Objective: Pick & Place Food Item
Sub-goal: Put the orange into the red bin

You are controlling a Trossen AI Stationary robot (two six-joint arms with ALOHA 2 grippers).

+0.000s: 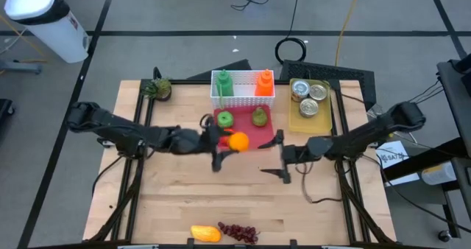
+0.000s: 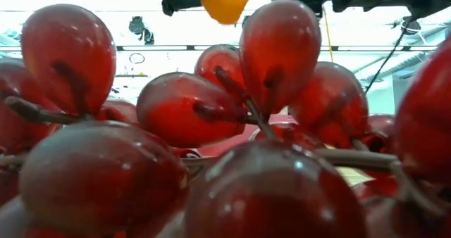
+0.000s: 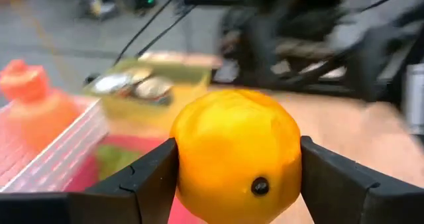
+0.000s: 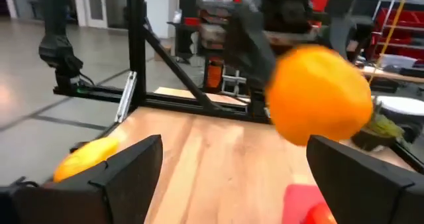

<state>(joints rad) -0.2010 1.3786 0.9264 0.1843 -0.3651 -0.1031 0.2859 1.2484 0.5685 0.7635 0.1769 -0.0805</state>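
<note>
An orange (image 3: 235, 154) sits between the fingers of my left gripper (image 1: 225, 144), which is shut on it above the near edge of a red mat (image 1: 246, 135). The low view shows the orange (image 2: 224, 0) high above the table. My right gripper (image 1: 280, 158) stands open just right of the orange, near the mat's right corner, and holds nothing. In its own wrist view the orange (image 4: 318, 95) floats beyond the open fingers. Two green fruits (image 1: 224, 118) (image 1: 260, 116) lie on the mat. My left gripper pinches the orange by two opposite sides (image 3: 182, 161), one finger (image 3: 149, 181) on each. The fingers come nearly level from the table's left. The orange is lifted clear of the table and the mat.
A white basket (image 1: 243, 96) with a green and an orange bottle stands behind the mat. A yellow tray (image 1: 298, 120) of cans is at the far right, a small plant (image 1: 158, 88) at the far left. A yellow fruit (image 1: 206, 233) and red grapes (image 1: 239, 233) lie at the near edge.
</note>
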